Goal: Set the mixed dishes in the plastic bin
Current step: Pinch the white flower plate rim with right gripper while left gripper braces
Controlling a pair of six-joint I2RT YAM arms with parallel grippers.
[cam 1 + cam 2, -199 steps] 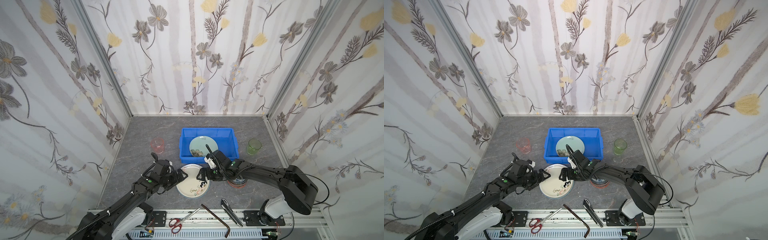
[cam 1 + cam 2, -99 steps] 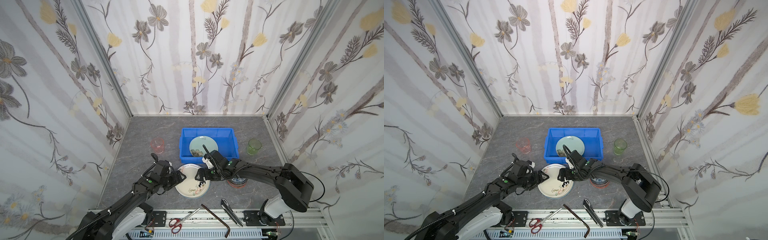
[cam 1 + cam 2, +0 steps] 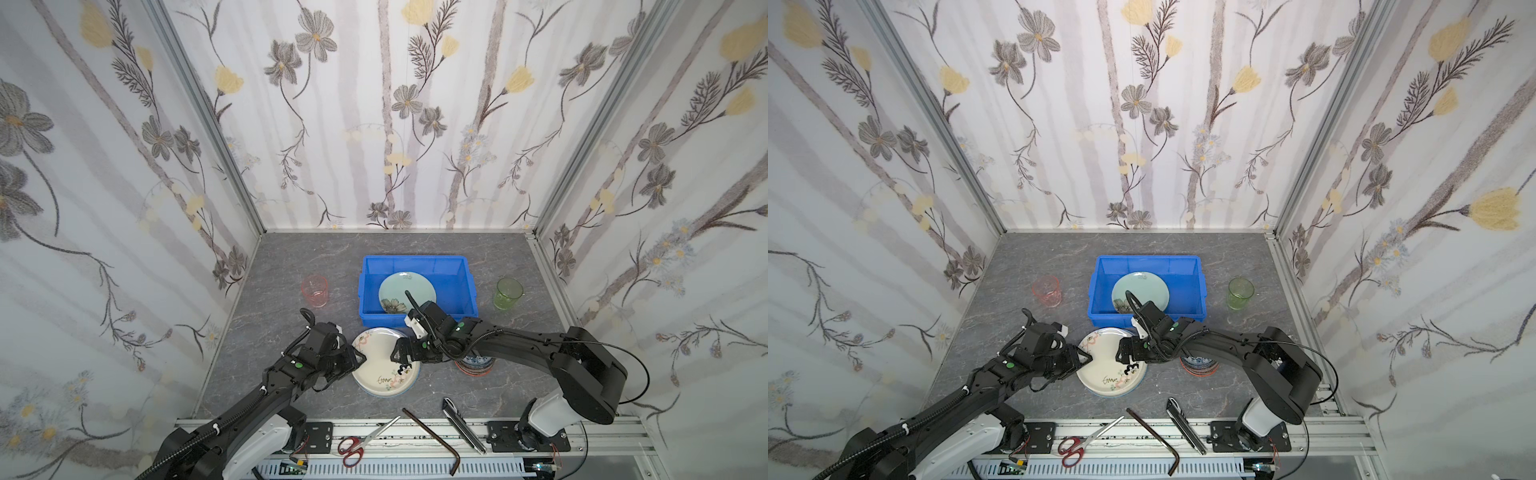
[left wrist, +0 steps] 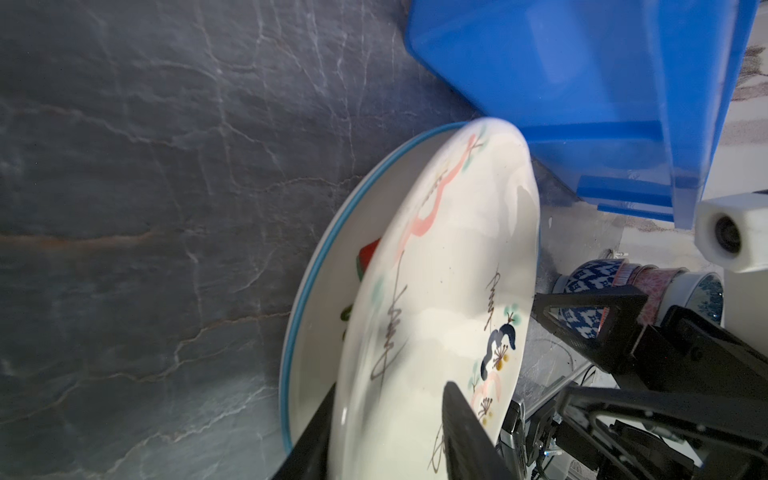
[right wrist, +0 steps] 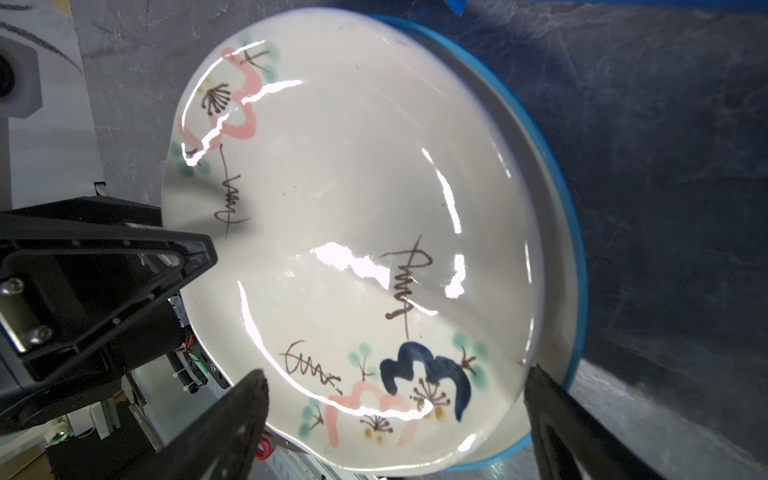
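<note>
One scribbled plate (image 3: pixel 384 368), pinched by left gripper (image 3: pixel 360 358), mostly hides the lower plate (image 4: pixel 320 282); right gripper (image 5: pixel 395 378) gapes empty.

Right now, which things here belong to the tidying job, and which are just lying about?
Job: blue bin, mint-green plate, white scribbled plate, blue-rimmed plate, stacked bowls, pink tumbler, green tumbler.
Lying about: red-handled scissors, bent metal rod, black-and-silver tool.
</note>
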